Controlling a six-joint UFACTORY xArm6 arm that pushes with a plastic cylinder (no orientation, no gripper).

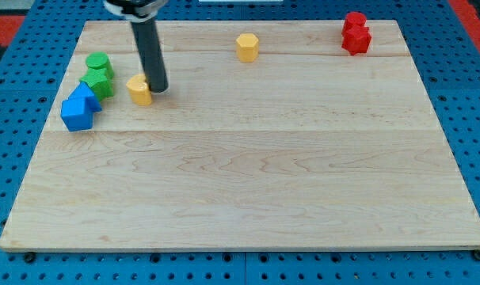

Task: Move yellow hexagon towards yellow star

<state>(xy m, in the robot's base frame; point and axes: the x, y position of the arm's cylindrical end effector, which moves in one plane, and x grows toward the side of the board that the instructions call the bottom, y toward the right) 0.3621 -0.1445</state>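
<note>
Tip's parked at the wrong yellow block, no pincer here to report.
My tip [158,89] touches the yellow star [139,89]; next I'd circle behind the yellow hexagon [247,47] and shove it left.

My straight dark rod comes down from the view's top, slightly tilted, my tip [159,89] resting on the bench.

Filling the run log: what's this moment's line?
my tip: right of, against yellow star | yellow hexagon: untouched, top centre

no readable text, labels, numbers or signs anywhere in the view.
</note>
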